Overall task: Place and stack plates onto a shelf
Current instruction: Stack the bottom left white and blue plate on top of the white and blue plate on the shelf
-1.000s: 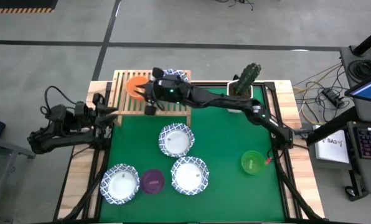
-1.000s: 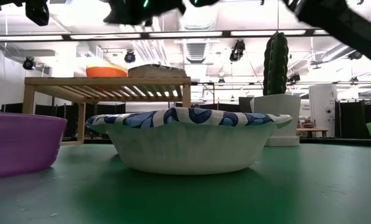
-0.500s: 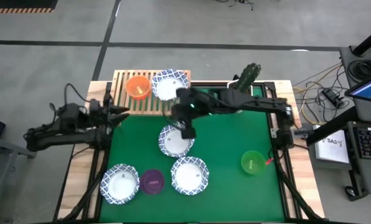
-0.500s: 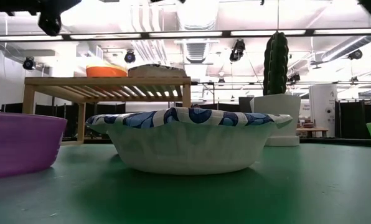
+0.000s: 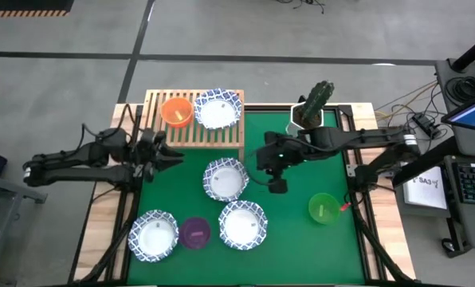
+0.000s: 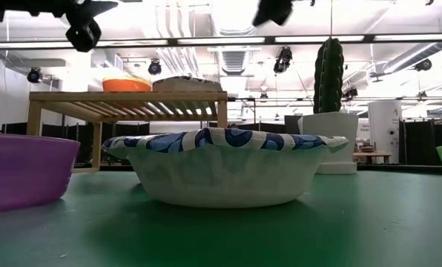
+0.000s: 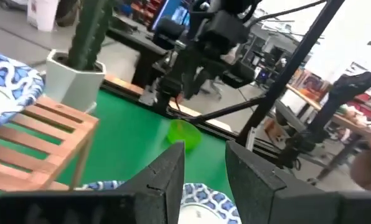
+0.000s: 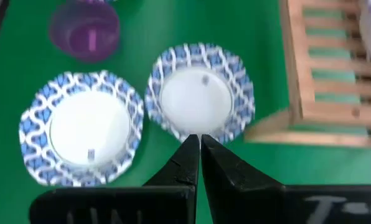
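The wooden slat shelf (image 5: pixel 194 121) stands at the table's far left. An orange-red dish (image 5: pixel 176 111) and a blue-rimmed plate (image 5: pixel 218 108) rest on it side by side. Three more blue-rimmed plates lie on the green mat: one in the middle (image 5: pixel 225 178) and two near the front (image 5: pixel 242 224) (image 5: pixel 153 234). A purple dish (image 5: pixel 195 232) sits between the front two, and a green dish (image 5: pixel 323 208) sits at the right. My left gripper (image 5: pixel 174 155) is open and empty, left of the middle plate. My right gripper (image 5: pixel 276 184) is shut and empty, above the mat right of that plate (image 8: pixel 201 96).
A white pot with a cactus (image 5: pixel 312 105) stands at the far edge, right of the shelf. The shelf's right part holds the blue-rimmed plate. The mat between the middle plate and the green dish is bare green (image 5: pixel 293 231).
My right gripper has swung from above the shelf toward the table's right and near edge, and now hangs right of the middle plate. My left gripper has reached toward the table's right, closer to the middle plate. No plate or dish has moved.
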Available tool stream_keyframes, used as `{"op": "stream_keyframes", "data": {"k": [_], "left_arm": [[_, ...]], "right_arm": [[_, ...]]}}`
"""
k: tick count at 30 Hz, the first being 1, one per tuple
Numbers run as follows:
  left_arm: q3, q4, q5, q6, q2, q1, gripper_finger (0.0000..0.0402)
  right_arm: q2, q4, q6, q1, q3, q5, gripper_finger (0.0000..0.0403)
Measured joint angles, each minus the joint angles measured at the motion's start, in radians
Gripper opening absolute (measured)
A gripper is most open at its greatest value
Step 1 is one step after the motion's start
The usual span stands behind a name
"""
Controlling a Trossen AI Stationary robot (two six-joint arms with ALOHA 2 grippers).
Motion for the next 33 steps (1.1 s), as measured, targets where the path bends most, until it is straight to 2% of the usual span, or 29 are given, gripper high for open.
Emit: {"op": "stream_keyframes", "data": {"k": [3,8,13,16,21,23,27,30,33], "left_arm": [[0.049,-0.083,0.004,-0.044,0.042,-0.013,0.0092],[0.123,-0.183,0.003,-0.166,0.137,-0.054,0.0082],[0.2,-0.282,-0.029,-0.283,0.26,-0.149,0.0072],[0.257,-0.406,-0.039,-0.405,0.34,-0.226,0.0067],[0.371,-0.686,-0.038,-0.679,0.482,-0.415,0.0061],[0.413,-0.751,-0.032,-0.797,0.54,-0.51,0.0061],[0.461,-0.745,-0.006,-0.951,0.653,-0.723,0.0061],[0.474,-0.71,-0.031,-0.967,0.745,-0.875,0.0067],[0.476,-0.713,-0.021,-0.992,0.841,-0.978,0.0077]], "right_arm": [[-0.061,0.047,0.0,0.002,-0.09,0.003,0.0009],[-0.136,0.255,-0.063,0.004,-0.251,0.002,0.0009],[-0.195,0.484,-0.154,0.001,-0.413,0.003,0.0009],[-0.219,0.614,-0.208,0.002,-0.49,0.002,0.0009],[-0.266,0.731,-0.254,0.002,-0.569,0.003,0.0009],[-0.277,0.747,-0.268,0.002,-0.588,0.003,0.0009],[-0.289,0.773,-0.274,0.001,-0.612,0.003,0.0009],[-0.288,0.799,-0.295,0.001,-0.629,0.002,0.0009],[-0.283,0.813,-0.346,0.001,-0.632,0.003,0.0009]]}}
